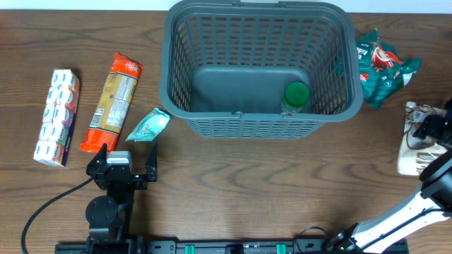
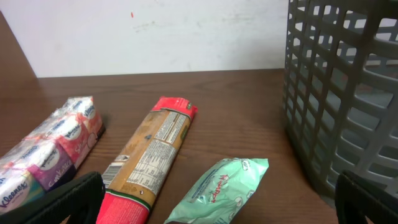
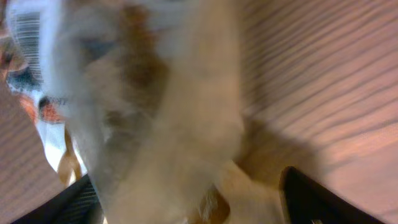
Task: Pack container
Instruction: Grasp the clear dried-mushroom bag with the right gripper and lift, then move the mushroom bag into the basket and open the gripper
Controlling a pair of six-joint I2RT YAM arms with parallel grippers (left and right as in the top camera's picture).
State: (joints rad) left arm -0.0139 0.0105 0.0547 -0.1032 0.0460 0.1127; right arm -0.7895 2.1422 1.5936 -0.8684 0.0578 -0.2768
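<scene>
The dark-grey basket [image 1: 258, 116] stands at the back middle of the table, and its lattice wall shows in the left wrist view [image 2: 342, 93]. A green-lidded jar [image 1: 296, 95] stands inside it at the front right. My left gripper [image 1: 127, 168] is open and empty, just in front of a mint-green packet [image 1: 148, 125] [image 2: 224, 186]. My right gripper [image 1: 426, 135] is at the far right edge, over a white and beige package [image 1: 409, 152]. In the right wrist view that package [image 3: 161, 124] is blurred and sits between the spread fingers [image 3: 186, 205].
A long red-and-tan pasta pack [image 1: 111, 102] [image 2: 152, 155] and a tissue multipack [image 1: 56, 116] [image 2: 50, 149] lie left of the basket. A green and red snack bag [image 1: 381, 67] lies right of the basket. A black cable [image 1: 42, 208] runs along the front left.
</scene>
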